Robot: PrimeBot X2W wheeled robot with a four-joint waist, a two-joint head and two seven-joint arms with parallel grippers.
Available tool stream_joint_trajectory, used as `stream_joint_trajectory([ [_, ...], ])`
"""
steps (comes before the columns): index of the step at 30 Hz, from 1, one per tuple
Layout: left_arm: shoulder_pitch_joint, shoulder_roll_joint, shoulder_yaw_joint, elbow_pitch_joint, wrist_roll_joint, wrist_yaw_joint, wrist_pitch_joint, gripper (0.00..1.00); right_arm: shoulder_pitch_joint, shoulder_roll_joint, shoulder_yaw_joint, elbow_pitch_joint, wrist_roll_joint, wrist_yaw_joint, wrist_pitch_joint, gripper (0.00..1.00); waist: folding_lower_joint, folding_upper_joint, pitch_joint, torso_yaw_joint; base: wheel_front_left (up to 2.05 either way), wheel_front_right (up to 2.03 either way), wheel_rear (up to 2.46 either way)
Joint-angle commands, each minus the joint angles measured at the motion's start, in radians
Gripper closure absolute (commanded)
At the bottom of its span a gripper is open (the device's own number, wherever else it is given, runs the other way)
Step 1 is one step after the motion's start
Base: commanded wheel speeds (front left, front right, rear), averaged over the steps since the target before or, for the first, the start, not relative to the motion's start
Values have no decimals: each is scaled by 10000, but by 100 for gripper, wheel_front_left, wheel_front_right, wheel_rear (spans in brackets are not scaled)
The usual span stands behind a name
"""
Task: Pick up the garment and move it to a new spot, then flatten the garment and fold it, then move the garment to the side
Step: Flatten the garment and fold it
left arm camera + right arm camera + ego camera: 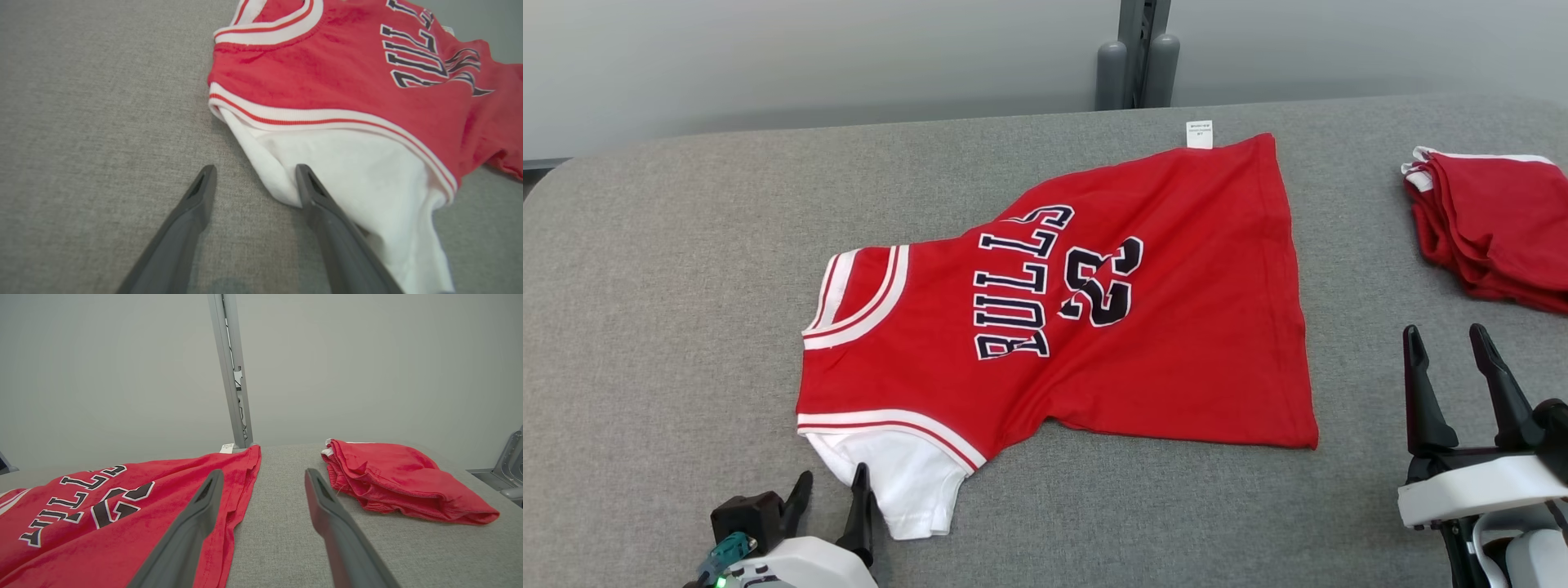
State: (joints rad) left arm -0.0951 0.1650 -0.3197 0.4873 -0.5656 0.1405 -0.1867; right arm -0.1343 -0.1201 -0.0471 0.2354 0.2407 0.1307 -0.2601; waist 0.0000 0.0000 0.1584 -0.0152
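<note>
The red jersey lies spread face up at the centre of the grey padded table. In the head view its collar points toward 9 o'clock and its hem toward 3 o'clock, so the lettering "BULLS" and the number 23 read sideways. Its white sleeve protrudes from the near armhole toward 7 o'clock, and a white label projects from the hem corner at 1 o'clock. The left gripper sits at 7 o'clock, low over the table, fingers spread apart and grasping nothing. In the left wrist view one finger is over bare table and the other overlaps the sleeve's edge, though contact with the cloth cannot be confirmed from this angle. The right gripper stands at 4 o'clock, just beyond the hem, jaws likewise released and empty. In the right wrist view one finger shows in front of the jersey's hem and the other over bare table beside a folded red garment. That garment rests at 2 o'clock near the table's edge, well apart from the jersey. A grey post rises behind the table at 12 o'clock.
</note>
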Motion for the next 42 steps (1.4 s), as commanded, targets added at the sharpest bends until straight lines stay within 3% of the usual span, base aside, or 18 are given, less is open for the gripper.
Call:
stream_joint_trajectory([
  [1, -205, 6, 18, 91, -66, -77, -68, 42, -63, -33, -5, -16, 47, 1, -75, 0, 0, 0, -2, 0, 0, 0, 0],
  [2, -239, -11, -5, 165, -92, -102, -58, 61, -78, -24, 3, -11, 44, 1, -75, 0, 0, 0, -1, 4, 0, 0, 0],
  [3, -271, -42, -43, 225, -121, -179, -51, 87, -92, -19, 12, -10, 48, 1, -75, 0, 0, 0, -1, 10, 0, 0, 0],
  [4, -299, -66, -95, 268, -116, -253, -48, 100, -107, -17, 21, -7, 53, 1, -75, 0, 0, 0, -1, 17, 0, 0, 0],
  [10, -442, -71, -186, 178, -129, -443, -176, 100, -89, -6, 17, -4, 58, 1, -75, 0, 0, 0, -15, 98, 0, 0, 0],
  [15, -36, 228, -93, -396, -76, -358, -246, 100, -4, -12, -74, -7, 45, 1, -75, 0, 0, 0, -51, 243, 0, 0, 0],
  [24, 904, 1333, -70, -2430, 297, 219, 630, 100, 170, 70, -97, 76, 15, 1, -74, 0, 0, 0, -145, 518, 0, 0, 0],
  [36, 1232, 2912, -147, -5565, 1189, 1353, 2997, 100, 132, 106, 27, 424, 25, 1, -76, 0, 0, 0, -248, 425, 0, 0, 0],
  [42, 1072, 2866, -79, -5112, 845, 1388, 3581, 100, 56, 106, 79, 517, 61, 1, -74, 0, 0, 0, -296, 234, 0, 0, 0],
])
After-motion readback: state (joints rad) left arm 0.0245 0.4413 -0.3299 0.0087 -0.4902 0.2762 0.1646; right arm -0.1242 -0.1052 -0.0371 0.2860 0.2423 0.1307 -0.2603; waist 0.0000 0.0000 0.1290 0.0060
